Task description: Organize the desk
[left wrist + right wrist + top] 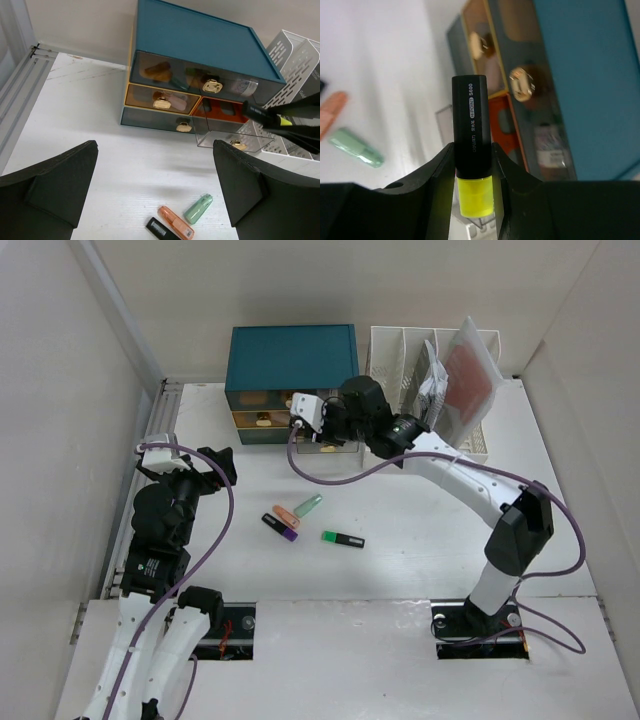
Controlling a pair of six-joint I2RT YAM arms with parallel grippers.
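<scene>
right jaws: clamp yellow highlighter [471, 130] | left jaws: spread wide

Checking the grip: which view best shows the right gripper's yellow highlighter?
Right wrist: the yellow highlighter sits close up, clamped in the right gripper. Left wrist shows it small at the right edge; the top view hardly shows it.

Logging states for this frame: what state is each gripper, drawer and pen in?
Left gripper: open, empty.
Right gripper: shut on yellow highlighter.
Yellow highlighter: held, off the desk.
Lower-right drawer: pulled out.
Other drawers: shut.
Loose highlighters: lying on the desk.
</scene>
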